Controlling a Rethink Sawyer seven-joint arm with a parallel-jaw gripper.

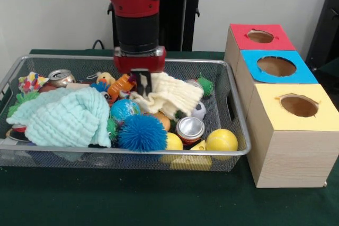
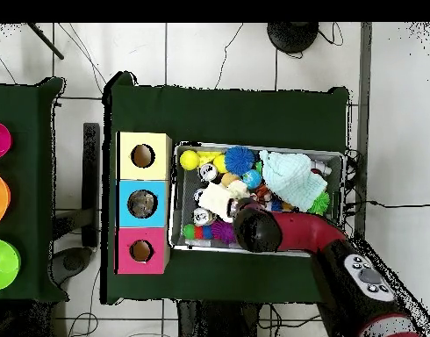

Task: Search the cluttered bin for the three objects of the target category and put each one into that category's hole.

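The wire mesh bin stands on the green table, full of toys and cloths; it also shows in the overhead view. My gripper hangs down inside the bin near its back middle, at the left edge of a cream knitted cloth. No see-through plastic item shows clearly. A faint clear shape lies low behind the front mesh under the mint cloth; I cannot tell what it is. The blue-surround hole is the middle box to the right of the bin. From overhead, the blue hole shows something greyish inside.
A mint cloth covers the bin's left half. Metal cans, a blue spiky ball and yellow balls lie around. The red hole and the yellow hole flank the blue one.
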